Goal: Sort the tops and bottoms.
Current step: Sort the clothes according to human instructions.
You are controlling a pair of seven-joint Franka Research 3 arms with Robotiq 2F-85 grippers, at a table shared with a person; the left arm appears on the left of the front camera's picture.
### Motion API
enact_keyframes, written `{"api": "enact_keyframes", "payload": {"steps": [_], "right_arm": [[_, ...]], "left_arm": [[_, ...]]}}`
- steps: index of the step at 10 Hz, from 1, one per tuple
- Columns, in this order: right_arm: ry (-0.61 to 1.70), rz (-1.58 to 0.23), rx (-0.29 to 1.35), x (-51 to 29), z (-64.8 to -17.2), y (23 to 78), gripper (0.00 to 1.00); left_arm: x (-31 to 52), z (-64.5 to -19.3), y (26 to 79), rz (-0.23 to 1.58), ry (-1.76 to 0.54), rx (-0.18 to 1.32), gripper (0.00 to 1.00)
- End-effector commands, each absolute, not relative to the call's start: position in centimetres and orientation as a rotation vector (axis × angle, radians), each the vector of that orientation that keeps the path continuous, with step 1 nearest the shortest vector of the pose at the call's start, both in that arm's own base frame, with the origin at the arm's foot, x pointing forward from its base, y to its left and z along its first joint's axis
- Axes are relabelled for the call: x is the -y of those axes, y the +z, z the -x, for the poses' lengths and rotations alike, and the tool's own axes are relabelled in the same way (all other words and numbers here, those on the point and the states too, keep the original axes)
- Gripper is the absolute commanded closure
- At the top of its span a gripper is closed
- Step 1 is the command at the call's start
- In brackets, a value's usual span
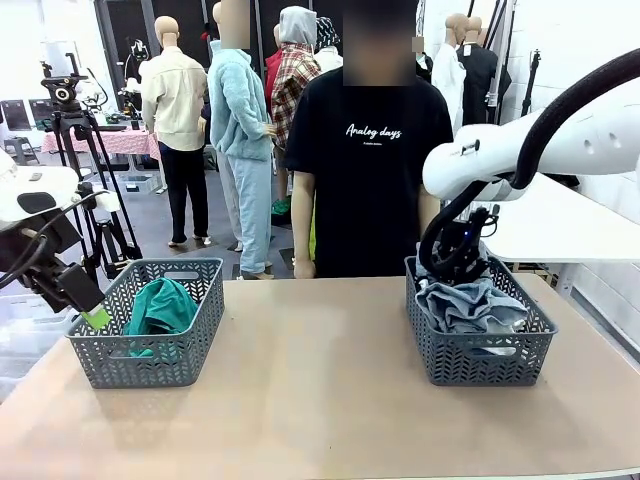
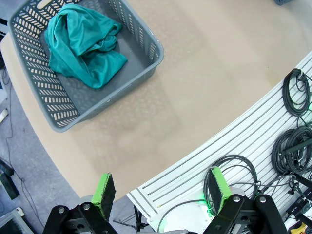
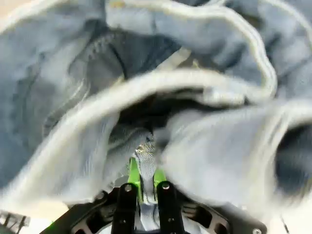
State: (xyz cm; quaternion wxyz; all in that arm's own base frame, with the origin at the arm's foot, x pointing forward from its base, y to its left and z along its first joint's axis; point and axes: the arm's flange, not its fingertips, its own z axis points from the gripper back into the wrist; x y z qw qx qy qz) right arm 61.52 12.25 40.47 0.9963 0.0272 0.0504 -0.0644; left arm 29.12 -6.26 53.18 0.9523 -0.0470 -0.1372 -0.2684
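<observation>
A teal-green top [image 1: 160, 305] lies crumpled in the left grey basket [image 1: 190, 372]; the left wrist view shows the same top [image 2: 83, 46] in that basket [image 2: 151, 41] from above. My left gripper [image 1: 95, 316] hangs open beside the basket's left side, off the table's edge, with nothing between its green pads [image 2: 103, 190]. Pale blue denim bottoms [image 1: 470, 305] are heaped in the right grey basket [image 1: 490, 365]. My right gripper [image 1: 455, 262] reaches down into that basket. In the right wrist view the right gripper [image 3: 146, 176] is shut on a fold of the pale denim [image 3: 161, 97].
A person in a black T-shirt [image 1: 370, 160] stands at the far edge, between the two baskets. The tan tabletop [image 1: 310, 380] lies bare between and in front of the baskets. Cables [image 2: 292, 146] and a slotted rail sit along the table's near edge.
</observation>
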Motion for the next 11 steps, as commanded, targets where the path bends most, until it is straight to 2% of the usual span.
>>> {"api": "enact_keyframes", "payload": {"steps": [1, 4, 5, 11], "right_arm": [[-0.147, -0.032, -0.114, -12.0, -59.9, 42.5, 0.70], [-0.122, -0.013, -0.043, -12.2, -59.2, 46.8, 0.15], [-0.117, -0.003, -0.032, -12.3, -59.3, 47.8, 0.00], [-0.104, -0.032, -0.028, -12.2, -59.2, 48.6, 0.00]], "left_arm": [[6.0, -28.9, 52.8, 0.102, -0.554, 0.277, 0.00], [6.0, -28.9, 52.8, 0.102, -0.554, 0.277, 0.00], [6.0, -28.9, 52.8, 0.102, -0.554, 0.277, 0.00], [6.0, -28.9, 52.8, 0.102, -0.554, 0.277, 0.00]]}}
